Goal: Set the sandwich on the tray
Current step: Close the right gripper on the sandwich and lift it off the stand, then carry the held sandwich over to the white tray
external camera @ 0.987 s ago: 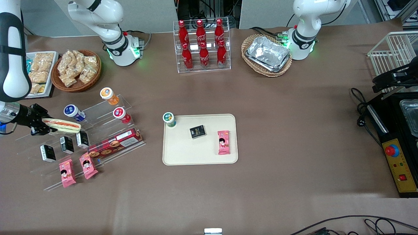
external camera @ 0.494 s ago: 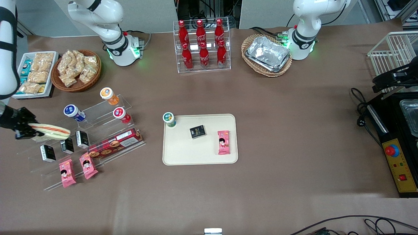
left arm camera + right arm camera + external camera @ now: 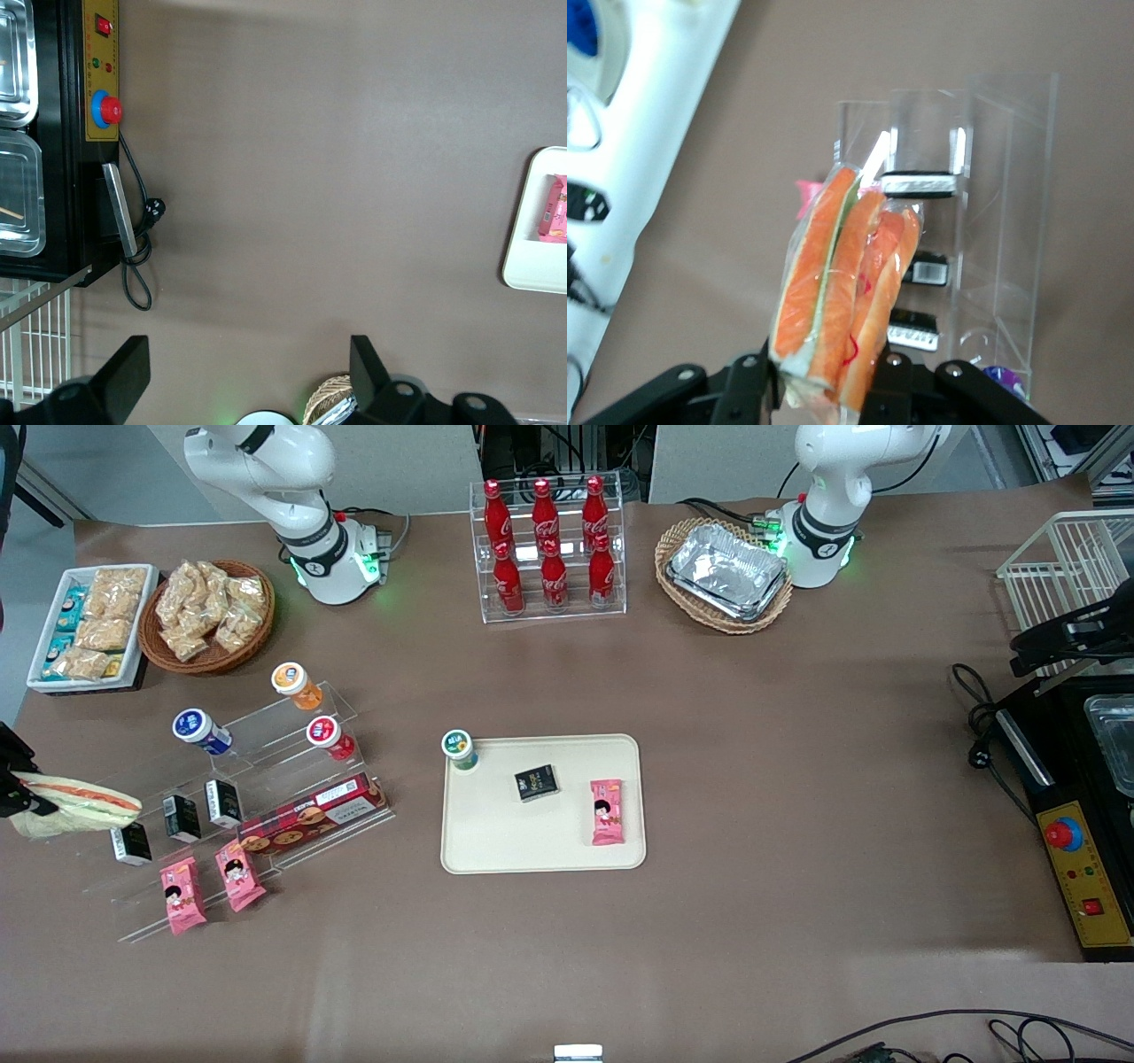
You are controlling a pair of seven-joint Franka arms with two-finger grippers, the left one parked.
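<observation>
Gripper pinches the wrapped sandwich by its lower end, aloft at the working arm's end of the surface, beside the clear display steps. Tray sits well apart, mid-surface.

The gripper hangs at the working arm's table end, fingers clamped.
</observation>
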